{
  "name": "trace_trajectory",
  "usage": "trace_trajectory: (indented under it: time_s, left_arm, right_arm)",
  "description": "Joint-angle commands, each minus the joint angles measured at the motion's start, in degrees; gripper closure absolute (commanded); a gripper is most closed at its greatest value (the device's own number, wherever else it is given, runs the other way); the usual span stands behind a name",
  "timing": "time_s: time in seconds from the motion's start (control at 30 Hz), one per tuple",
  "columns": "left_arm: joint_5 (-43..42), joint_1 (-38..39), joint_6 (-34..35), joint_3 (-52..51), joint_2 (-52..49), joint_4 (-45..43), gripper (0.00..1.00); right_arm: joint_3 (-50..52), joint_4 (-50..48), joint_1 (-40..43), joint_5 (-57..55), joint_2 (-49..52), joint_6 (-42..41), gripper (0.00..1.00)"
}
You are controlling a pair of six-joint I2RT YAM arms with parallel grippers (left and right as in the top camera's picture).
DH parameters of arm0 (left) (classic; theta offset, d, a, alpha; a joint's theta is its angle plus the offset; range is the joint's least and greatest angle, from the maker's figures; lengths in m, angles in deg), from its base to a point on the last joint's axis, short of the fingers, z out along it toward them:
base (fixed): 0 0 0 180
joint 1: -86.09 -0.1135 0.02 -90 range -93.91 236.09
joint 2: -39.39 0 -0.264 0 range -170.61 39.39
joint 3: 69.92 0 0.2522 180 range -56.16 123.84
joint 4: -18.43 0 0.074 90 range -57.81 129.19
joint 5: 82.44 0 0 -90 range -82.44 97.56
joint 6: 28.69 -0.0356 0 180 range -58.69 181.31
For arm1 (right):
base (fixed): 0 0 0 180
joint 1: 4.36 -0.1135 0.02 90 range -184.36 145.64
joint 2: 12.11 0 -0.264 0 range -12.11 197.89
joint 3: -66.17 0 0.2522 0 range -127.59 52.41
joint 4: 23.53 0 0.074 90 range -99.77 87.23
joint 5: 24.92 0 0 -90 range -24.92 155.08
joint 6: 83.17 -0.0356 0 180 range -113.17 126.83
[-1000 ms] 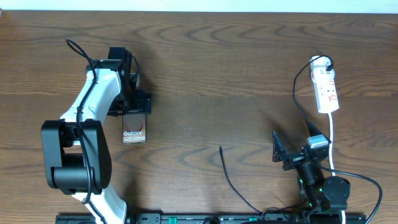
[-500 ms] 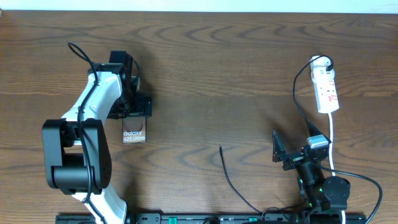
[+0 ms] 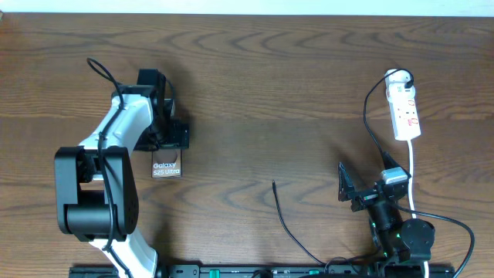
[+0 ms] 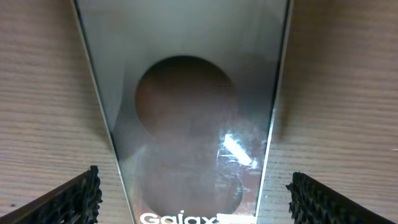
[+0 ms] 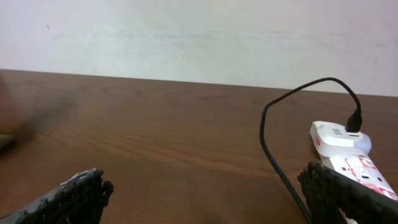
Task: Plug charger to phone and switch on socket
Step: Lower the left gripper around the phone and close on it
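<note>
The phone (image 3: 167, 167) lies flat left of centre, its "Galaxy" lettering at the near end. My left gripper (image 3: 168, 141) is low over its far end. In the left wrist view the phone (image 4: 193, 118) fills the space between the two fingers (image 4: 194, 199), which are open with a gap of table on each side. The charger is a thin black cable whose free tip (image 3: 274, 184) lies on the table at centre. The white socket (image 3: 406, 108) lies at the far right with a black plug in its far end. My right gripper (image 3: 356, 190) is open and empty near the front right.
The right wrist view shows the socket (image 5: 346, 152) and the black cable (image 5: 271, 149) looping in front of it, between the open fingers (image 5: 202, 193). The socket's white cord (image 3: 414, 174) runs toward the front edge beside my right arm.
My left gripper has shifted slightly nearer along the phone, toward the lettering. The phone, the cable and the right arm have not moved.
</note>
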State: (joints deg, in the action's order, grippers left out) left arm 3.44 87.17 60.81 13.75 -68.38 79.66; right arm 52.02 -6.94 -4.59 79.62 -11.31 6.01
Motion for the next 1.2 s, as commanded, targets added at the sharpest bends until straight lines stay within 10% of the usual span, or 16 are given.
trace_trajectory:
  time_s: [0.0, 1.17]
  left_arm:
    - [0.31, -0.11, -0.74, -1.18, -0.59, -0.28, 0.07]
    - [0.98, -0.07, -0.76, -7.23, -0.59, -9.16, 0.07]
  right_arm:
    - [0.07, 0.37, 0.37, -0.26, -0.42, 0.68, 0.01]
    - [0.07, 0.37, 0.37, -0.26, -0.42, 0.68, 0.01]
